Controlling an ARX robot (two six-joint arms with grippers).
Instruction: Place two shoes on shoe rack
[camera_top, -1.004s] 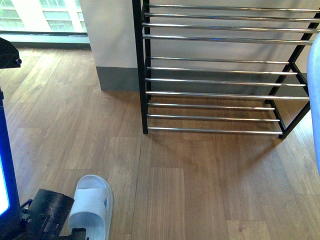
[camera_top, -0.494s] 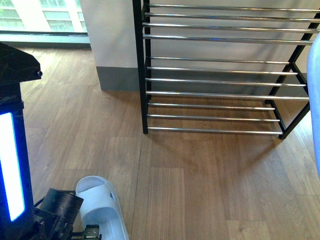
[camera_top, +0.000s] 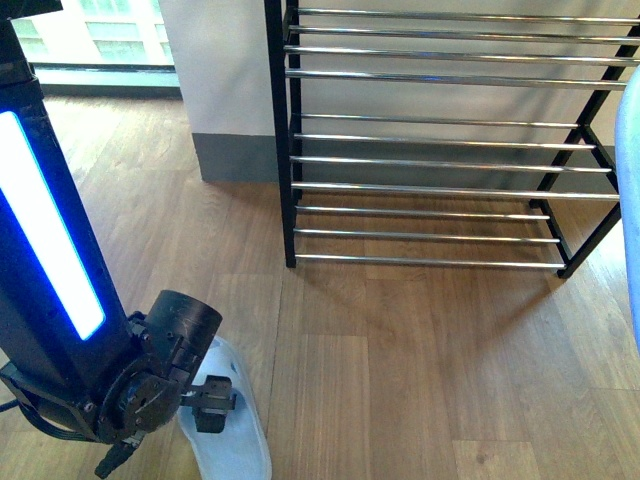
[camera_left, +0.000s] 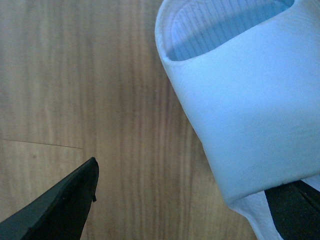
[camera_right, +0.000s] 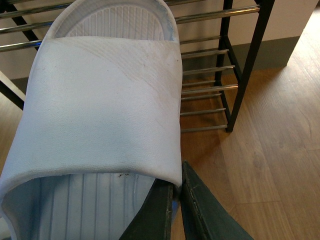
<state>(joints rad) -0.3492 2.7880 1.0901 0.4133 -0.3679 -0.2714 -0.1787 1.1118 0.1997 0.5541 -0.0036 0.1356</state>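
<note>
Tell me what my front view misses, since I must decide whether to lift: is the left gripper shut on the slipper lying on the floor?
Observer: No. The left wrist view shows the left gripper open, its fingers wide apart, with the floor slipper only partly between them.
Operator: And the pale strip at my right edge?
Observer: That is the second slipper. The right wrist view shows the right gripper shut on its side edge.
Operator: Is that one over the rack?
Observer: No. In the right wrist view the shoe rack stands beyond it, not under it.
</note>
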